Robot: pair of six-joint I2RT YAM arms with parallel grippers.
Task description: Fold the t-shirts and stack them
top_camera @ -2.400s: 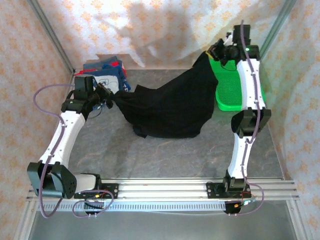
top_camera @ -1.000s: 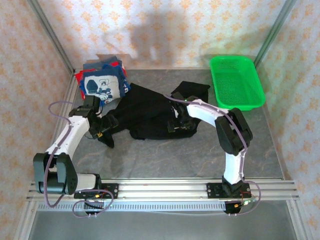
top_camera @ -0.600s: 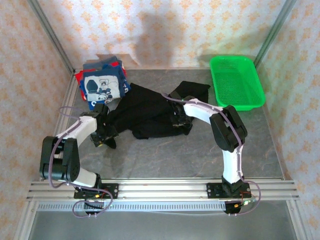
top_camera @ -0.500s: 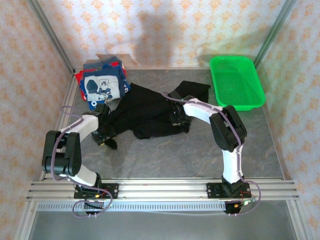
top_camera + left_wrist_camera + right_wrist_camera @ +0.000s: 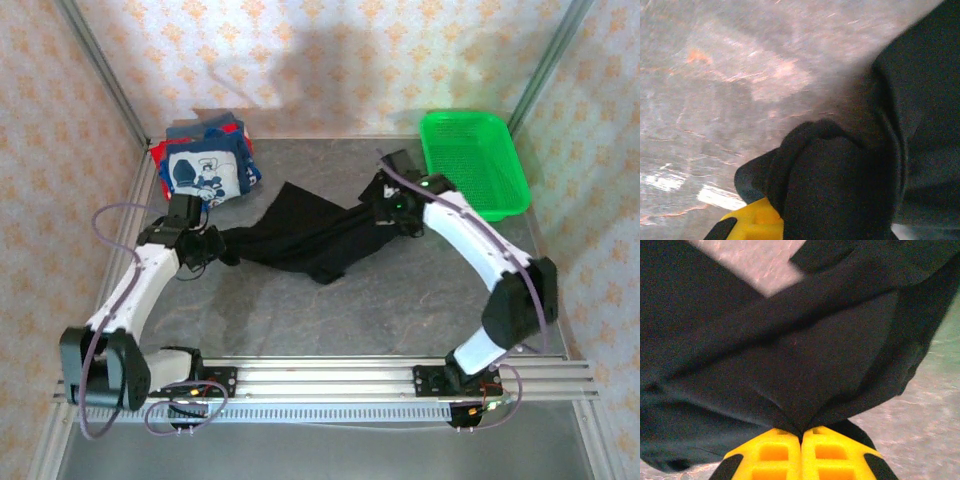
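1. As both arms reached in over the table [image 5: 420,300], the black t-shirt [image 5: 310,235] lay stretched btwn them at mid-table, running from left-centre up toward the far right.
2. The left gripper [image 5: 207,247] sat at the shirt's left end. In the wrist view, cloth was bunched thick over one yellow pad [image 5: 756,223] and hid the other, so the gap itself could not be read. Judged clamped on the cloth, since the shirt ran taut from that point.
3. The right gripper [image 5: 388,203] sat at the shirt's far-right end, just beside the green basket [image 5: 470,160]. In the wrist view both pads [image 5: 775,457] were pressed together w/ a pinch of cloth drawn into the seam. It was fully closed on the shirt.
4. Reason for the hold (judgement): opposite ends were pulled apart to spread the garment flat before folding. The spread was incomplete, as the middle was creased and doubled over.
5. A pile of folded t-shirts [image 5: 205,170] lay at the far-left corner, a navy one w/ a white cartoon print on top and a red edge beneath. It was near the left gripper, and prob. where this shirt would be stacked.
6. Risk: the right-hand pinch looked thin and could slip under a harder pull.
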